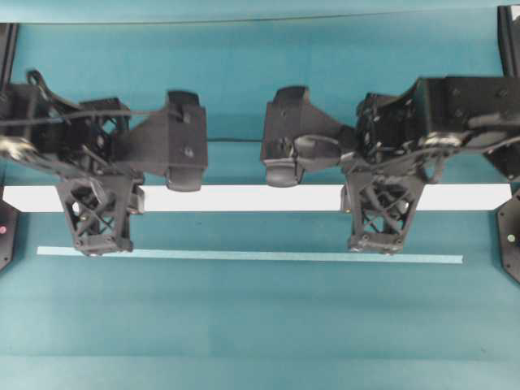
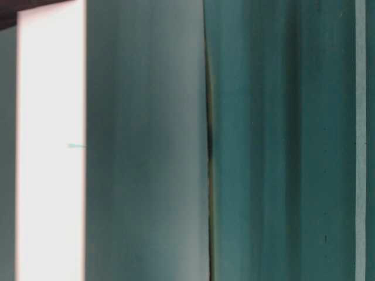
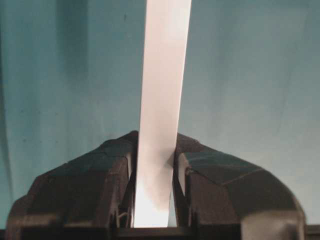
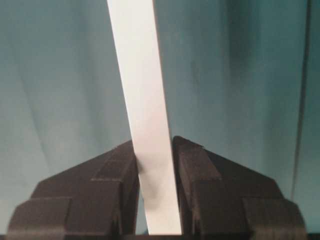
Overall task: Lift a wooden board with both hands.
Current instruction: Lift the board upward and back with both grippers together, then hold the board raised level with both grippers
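The wooden board (image 1: 244, 197), a long flat white plank, runs level across almost the whole overhead view. My left gripper (image 1: 97, 219) clamps it near its left end, and my right gripper (image 1: 382, 219) clamps it near its right end. In the left wrist view the board (image 3: 165, 75) runs straight up between the black fingers (image 3: 100, 180), with the left gripper (image 3: 154, 150) shut on it. The right wrist view shows the same: the board (image 4: 137, 75) is pinched in the right gripper (image 4: 154, 150). At table level the board (image 2: 51, 146) fills a bright band at the left.
A thin pale teal strip (image 1: 244, 255) lies on the teal cloth, parallel to the board and nearer the front; it also shows at table level as the strip (image 2: 360, 140). Black arm bases (image 1: 510, 236) stand at both side edges.
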